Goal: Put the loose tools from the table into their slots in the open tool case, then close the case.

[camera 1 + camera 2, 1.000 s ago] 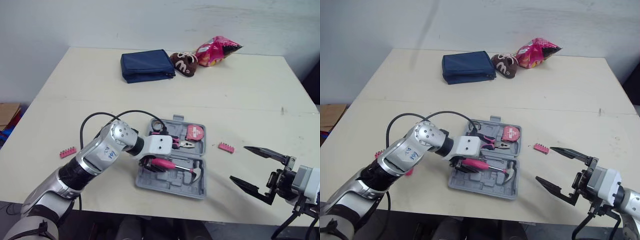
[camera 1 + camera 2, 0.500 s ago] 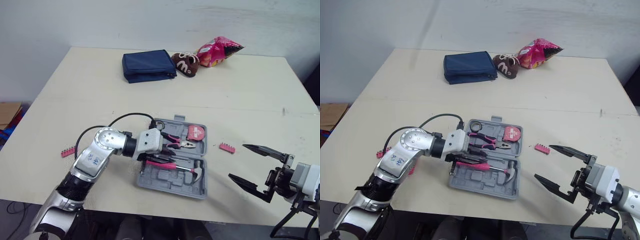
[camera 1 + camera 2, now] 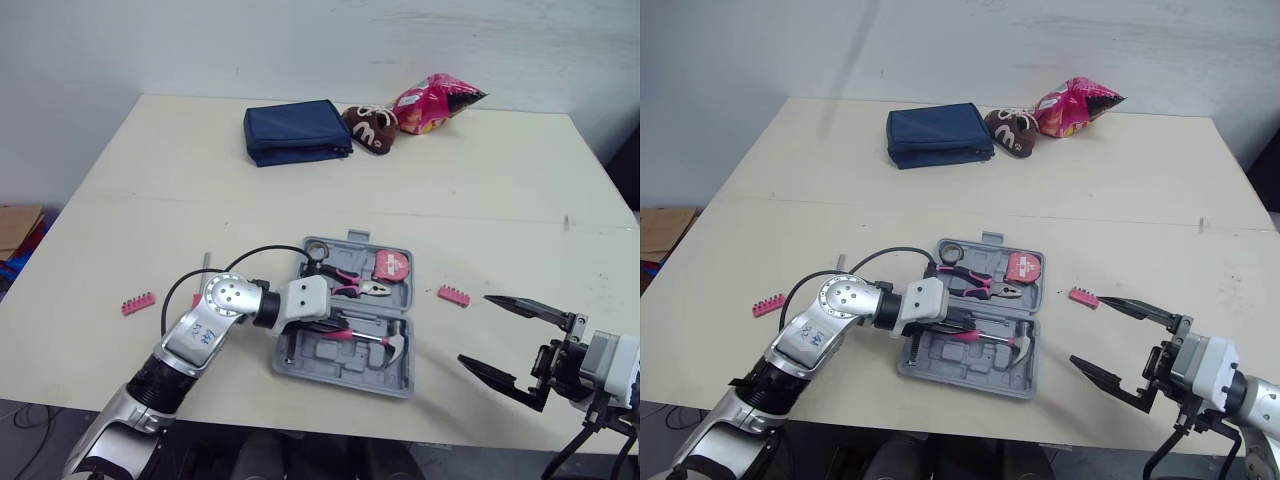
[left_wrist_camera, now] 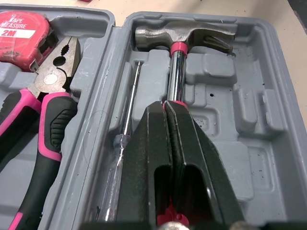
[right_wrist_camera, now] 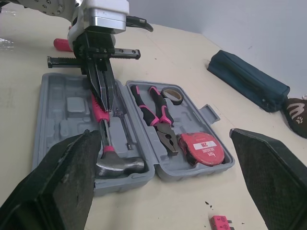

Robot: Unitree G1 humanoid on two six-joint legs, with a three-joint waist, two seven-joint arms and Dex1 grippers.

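Left gripper (image 4: 168,108): fingers pinched together, no gap, tips down on or just above the pink handle of the hammer (image 4: 184,36). The hammer lies in its slot in the open tool case (image 3: 340,376). Right gripper (image 3: 474,328) hangs spread wide to the right of the case, near one loose bit strip (image 3: 453,295) on the table (image 3: 480,180). Second strip (image 3: 137,303) lies well to the left. Risk: the closed tips lever the hammer proud of its slot or shove the light case, and then the lid won't shut.

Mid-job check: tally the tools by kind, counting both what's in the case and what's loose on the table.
Hammer: 1
Pliers: 1
Tape measure: 1
Screwdriver: 2
Tape roll: 1
Pink bit strips: 2
Total: 8
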